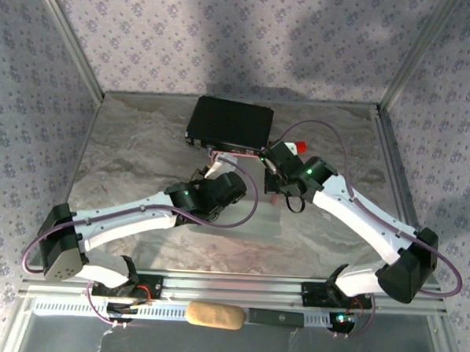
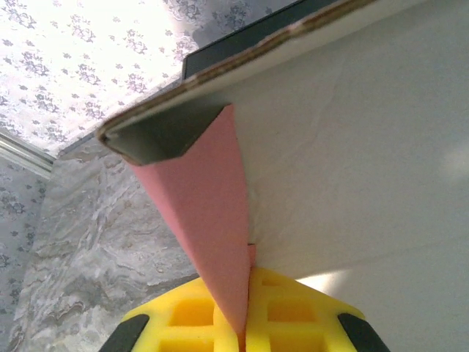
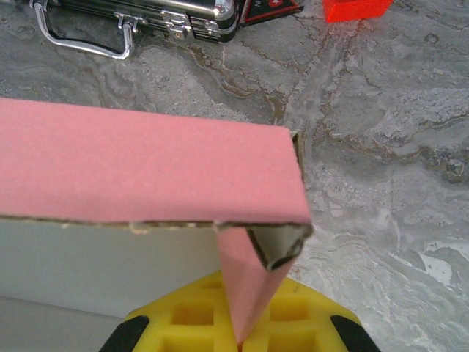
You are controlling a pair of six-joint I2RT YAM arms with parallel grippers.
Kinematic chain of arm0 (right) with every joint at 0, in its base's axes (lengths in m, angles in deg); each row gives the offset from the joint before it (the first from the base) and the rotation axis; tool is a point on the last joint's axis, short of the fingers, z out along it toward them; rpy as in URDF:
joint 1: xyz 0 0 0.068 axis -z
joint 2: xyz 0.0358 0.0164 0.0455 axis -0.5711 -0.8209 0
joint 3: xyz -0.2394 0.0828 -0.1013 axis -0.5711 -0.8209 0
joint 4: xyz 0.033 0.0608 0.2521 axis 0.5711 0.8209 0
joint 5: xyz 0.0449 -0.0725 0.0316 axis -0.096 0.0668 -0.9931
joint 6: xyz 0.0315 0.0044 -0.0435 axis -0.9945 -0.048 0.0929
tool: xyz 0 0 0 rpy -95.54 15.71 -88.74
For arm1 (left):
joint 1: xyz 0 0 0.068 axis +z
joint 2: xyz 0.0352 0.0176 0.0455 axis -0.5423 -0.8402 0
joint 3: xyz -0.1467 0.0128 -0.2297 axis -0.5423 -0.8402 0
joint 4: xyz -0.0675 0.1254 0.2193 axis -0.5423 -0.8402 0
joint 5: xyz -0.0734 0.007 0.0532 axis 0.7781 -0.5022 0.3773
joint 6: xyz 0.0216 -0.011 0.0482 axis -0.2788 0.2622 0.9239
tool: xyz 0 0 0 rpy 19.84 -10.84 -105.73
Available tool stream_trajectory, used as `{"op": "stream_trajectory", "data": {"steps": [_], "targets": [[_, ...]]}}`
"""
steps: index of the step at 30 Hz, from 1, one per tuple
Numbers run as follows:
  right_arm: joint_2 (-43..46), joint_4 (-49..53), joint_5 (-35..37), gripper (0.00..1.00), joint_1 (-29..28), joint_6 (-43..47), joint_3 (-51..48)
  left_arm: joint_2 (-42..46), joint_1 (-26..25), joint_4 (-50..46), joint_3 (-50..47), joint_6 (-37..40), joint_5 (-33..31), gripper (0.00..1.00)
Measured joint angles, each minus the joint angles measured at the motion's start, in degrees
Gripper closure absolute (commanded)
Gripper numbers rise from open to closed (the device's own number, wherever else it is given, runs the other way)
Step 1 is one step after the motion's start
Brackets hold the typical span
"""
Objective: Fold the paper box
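The paper box (image 3: 146,161), pink card outside and pale inside (image 2: 366,161), hangs above the marble table between my two arms. My left gripper (image 2: 245,326) is shut on a narrow pink side flap (image 2: 212,213), pinched between its yellow fingers (image 2: 293,308). A pink flap (image 3: 245,286) at the box's other end is pinched the same way by my right gripper (image 3: 245,330). From above, the box (image 1: 224,153) shows as a broad pale panel between the left gripper (image 1: 217,169) and the right gripper (image 1: 269,166), largely hidden by both wrists.
A black hard case (image 1: 228,122) with metal latches (image 3: 176,22) lies just behind the box. A small red block (image 1: 299,146) sits to its right, also seen as the red block (image 3: 355,7). Papered walls enclose the table. A tan pad (image 1: 214,315) rests on the front rail.
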Motion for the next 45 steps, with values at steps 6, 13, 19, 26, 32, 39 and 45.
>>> {"op": "stream_trajectory", "data": {"steps": [6, 13, 19, 26, 32, 39, 45], "targets": [[0.17, 0.31, -0.26, 1.00, 0.13, -0.20, 0.00, 2.84, 1.46, 0.26, -0.96, 1.68, 7.37, 0.75], [0.31, 0.26, -1.38, 1.00, 0.17, -0.20, 0.00, 8.59, 3.67, 1.77, -3.41, 2.69, 17.27, 0.70], [0.31, -0.26, -2.43, 1.00, 0.11, -0.17, 0.00, 12.52, 4.59, 2.21, -5.62, 2.69, 21.55, 0.69], [0.31, -0.59, -2.62, 1.00, 0.07, -0.20, 0.00, 13.64, 5.97, 1.92, -5.70, 2.10, 22.69, 0.95], [0.31, -0.46, -2.78, 1.00, -0.46, -0.20, 0.00, 11.72, 6.16, 1.92, -5.68, 0.87, 19.39, 1.00], [0.31, 0.07, -1.84, 1.00, -0.63, -0.22, 0.00, 4.94, 1.99, 0.09, -2.36, -2.34, 7.34, 1.00], [0.31, 0.52, -0.83, 1.00, -0.63, -0.70, -0.02, 3.89, 0.07, 0.20, -1.57, -2.82, 4.46, 0.79]]}}
